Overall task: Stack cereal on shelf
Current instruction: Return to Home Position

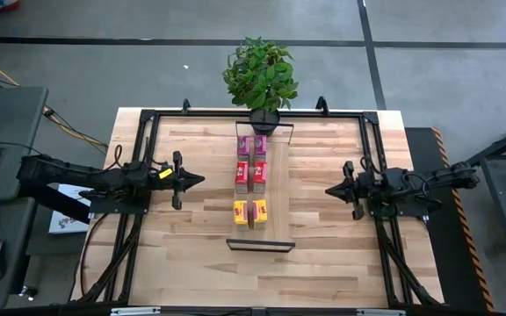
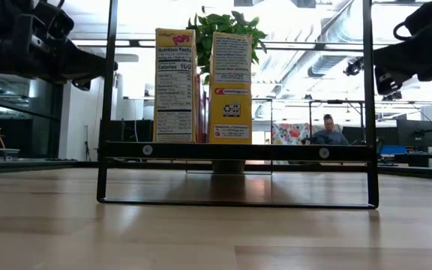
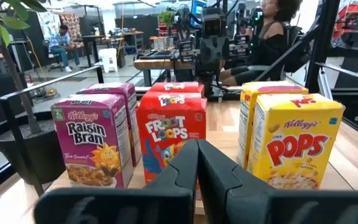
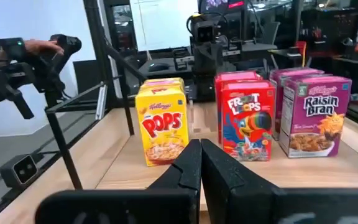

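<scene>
The shelf (image 1: 277,230) is a narrow light-wood board with black end frames, lying along the table's middle. Six cereal boxes stand upright on it in pairs: pink (image 1: 252,145) at the far end, red (image 1: 251,175) in the middle, yellow (image 1: 250,212) nearest. In the left wrist view they show as Raisin Bran (image 3: 92,140), Froot Loops (image 3: 169,134) and Pops (image 3: 294,140). My left gripper (image 1: 198,181) is shut and level, left of the shelf, pointing at the boxes. My right gripper (image 1: 329,190) is shut and level on the shelf's right, facing them (image 4: 247,121).
A potted plant (image 1: 262,75) stands at the shelf's far end. Black frame rails (image 1: 139,158) run along the table's left, right and far sides. Bare tabletop lies between each gripper and the shelf. A person (image 2: 327,129) sits in the room beyond.
</scene>
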